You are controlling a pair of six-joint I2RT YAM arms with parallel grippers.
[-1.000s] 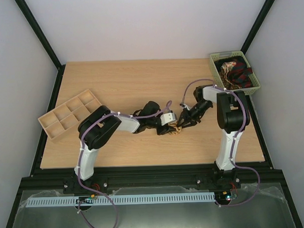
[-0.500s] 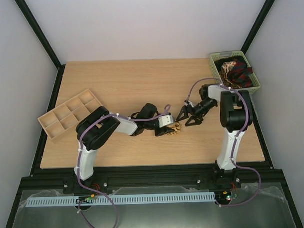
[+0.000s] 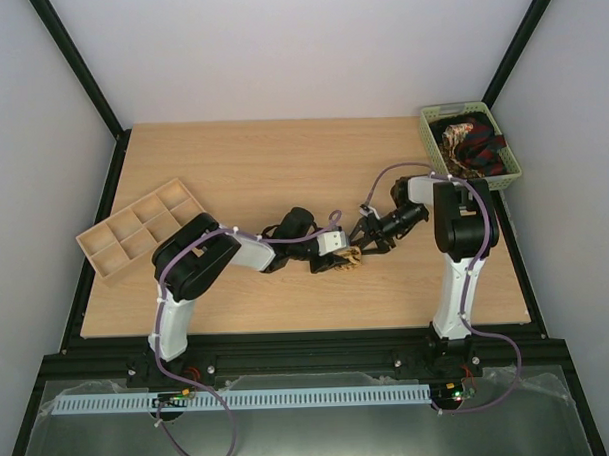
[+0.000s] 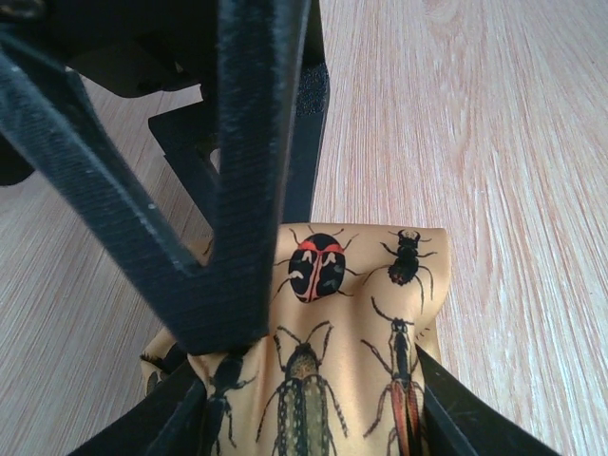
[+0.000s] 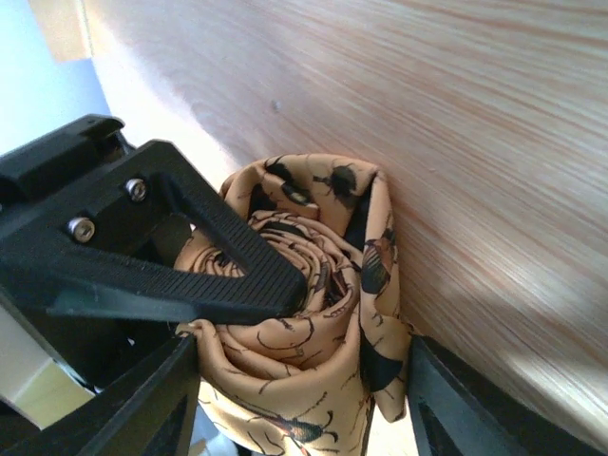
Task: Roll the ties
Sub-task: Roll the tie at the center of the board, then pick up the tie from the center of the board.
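Observation:
A tan-yellow tie (image 3: pixel 352 256) printed with beetles lies rolled up on the table, mid-right. My left gripper (image 3: pixel 346 256) is shut on it from the left; in the left wrist view the tie (image 4: pixel 361 323) fills the gap between its jaws (image 4: pixel 304 423). My right gripper (image 3: pixel 361 243) reaches in from the right, its jaws closed on both sides of the roll (image 5: pixel 304 285) in the right wrist view (image 5: pixel 304 399). A black ribbed finger (image 5: pixel 190 266) of the left gripper presses on the roll's spiral end. The right gripper's fingers (image 4: pixel 237 142) fill the left wrist view's top.
A green basket (image 3: pixel 426 134) at the back right corner holds more ties (image 3: pixel 469 144), dark red, black and cream. A tan compartment tray (image 3: pixel 139 229) sits at the table's left edge. Both arms meet near the table's middle.
My right gripper had pulled back to the right and stood open; it has now moved left onto the rolled tie and narrowed around it. The left gripper stays on the tie.

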